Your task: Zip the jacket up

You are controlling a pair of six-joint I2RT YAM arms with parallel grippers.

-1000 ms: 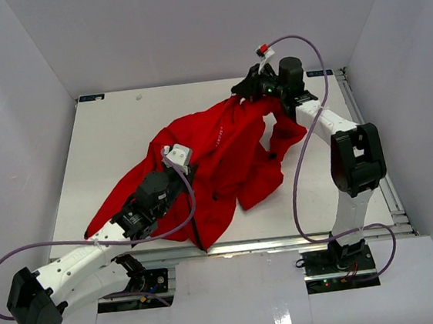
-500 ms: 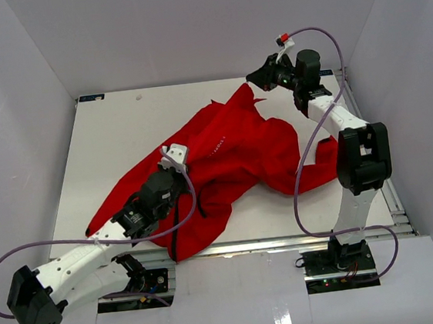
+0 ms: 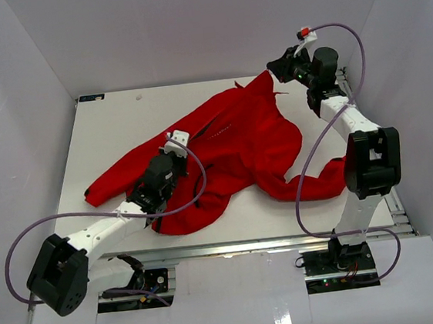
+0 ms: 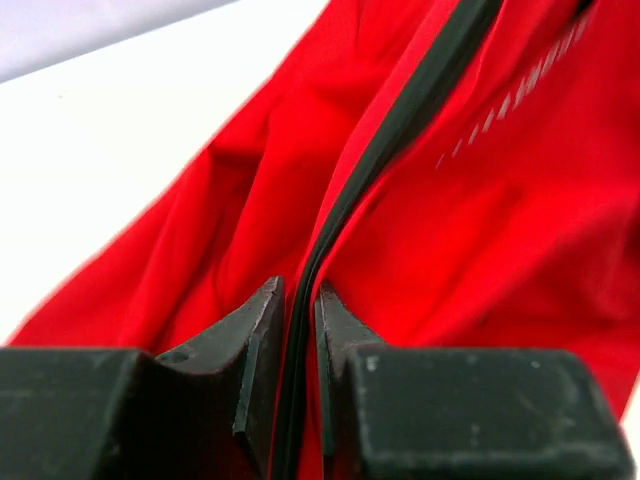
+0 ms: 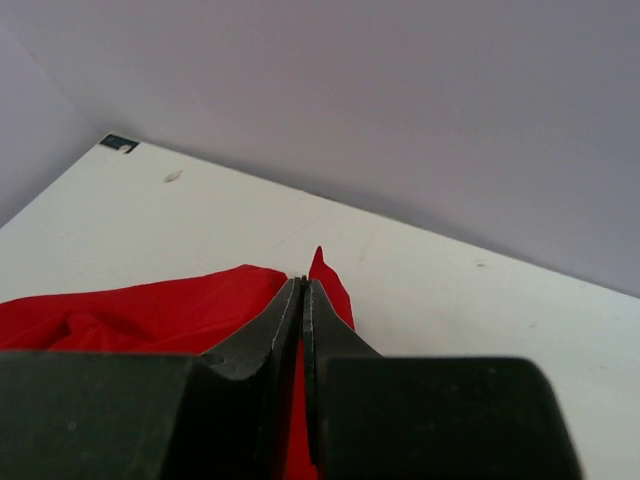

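Note:
The bright red jacket (image 3: pixel 237 140) lies spread across the middle of the table, one sleeve reaching left and one to the right front. My left gripper (image 3: pixel 176 157) is on its lower front and is opening around the dark zipper edge (image 4: pixel 400 110), which runs up between my fingers (image 4: pixel 258 330). My right gripper (image 3: pixel 273 69) is at the far right, shut on the jacket's top corner (image 5: pixel 325 275) and holding it up off the table.
The white table (image 3: pixel 112 126) is boxed in by grey walls at the back and both sides. A metal rail (image 3: pixel 287 241) runs along the near edge. Purple cables loop from both arms.
My right gripper has moved right and back, pulling the jacket's top out. The jacket has spread flatter, and its left sleeve now lies on the table. My left gripper has shifted slightly back.

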